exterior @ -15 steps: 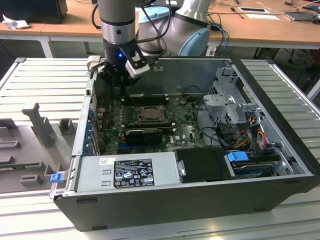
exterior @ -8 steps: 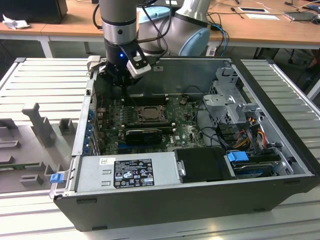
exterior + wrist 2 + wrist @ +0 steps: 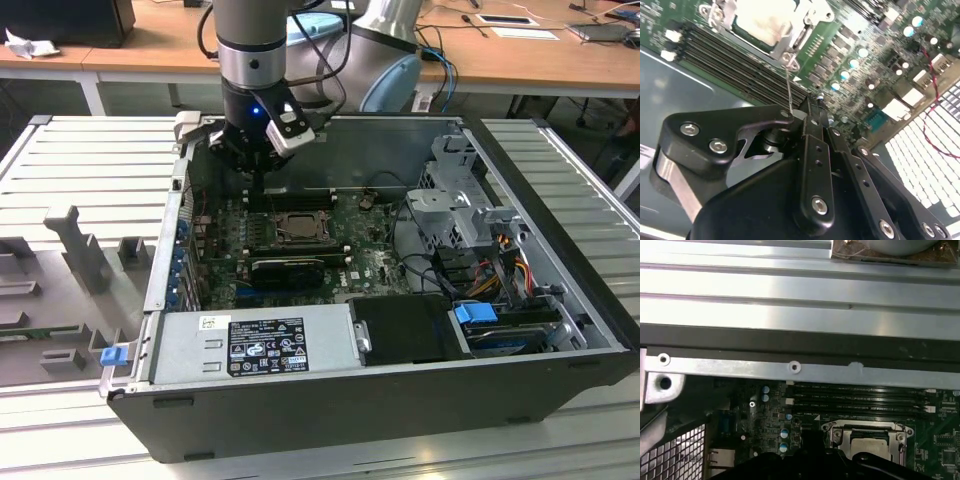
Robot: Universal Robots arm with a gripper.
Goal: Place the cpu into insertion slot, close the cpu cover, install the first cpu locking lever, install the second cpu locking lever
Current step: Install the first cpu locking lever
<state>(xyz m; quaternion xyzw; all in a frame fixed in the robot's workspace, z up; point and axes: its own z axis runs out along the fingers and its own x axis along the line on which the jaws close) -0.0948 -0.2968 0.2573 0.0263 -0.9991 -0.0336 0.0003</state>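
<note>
Since the pale silvery-beige square cpu (image 3: 765,22) already lies flat in the silver-rimmed square insertion slot (image 3: 296,226), with the thin silvery-grey metal cpu cover (image 3: 867,425) seemingly down around it, what matters to you is the thin bright wire locking lever (image 3: 788,87). In the second wrist view its long axis runs straight from the slot's corner to the black fingers (image 3: 812,112), whose tips look pressed together and meet the wire's free end. You cannot tell whether they nip it or merely bear on it. In the exterior view the slot sits at about 5 o'clock from the fingers, just beside them, inside the open dark computer case (image 3: 400,400), with the long black memory slots (image 3: 725,62) between.
</note>
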